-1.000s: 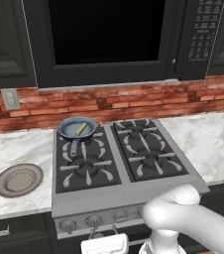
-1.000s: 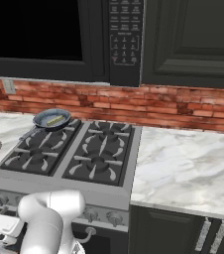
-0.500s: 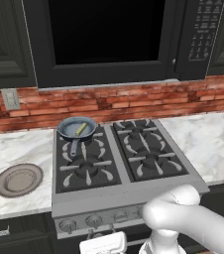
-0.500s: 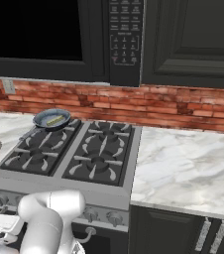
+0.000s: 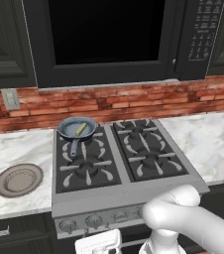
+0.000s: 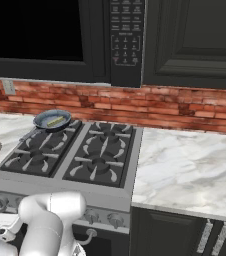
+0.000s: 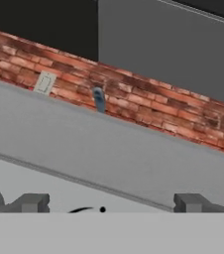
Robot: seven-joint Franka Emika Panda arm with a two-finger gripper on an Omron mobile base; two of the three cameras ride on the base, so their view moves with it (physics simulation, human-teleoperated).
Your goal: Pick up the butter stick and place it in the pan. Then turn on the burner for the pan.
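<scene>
Butter stick (image 5: pixel 81 129) lies in the pan (image 5: pixel 77 128) on the rear-left burner; gripper opening can't be told from any view

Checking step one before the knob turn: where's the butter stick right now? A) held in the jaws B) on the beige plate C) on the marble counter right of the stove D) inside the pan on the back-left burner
D: the butter stick lies inside the pan on the stove's back-left burner, seen in both base views; the plate on the left counter holds nothing.
</scene>
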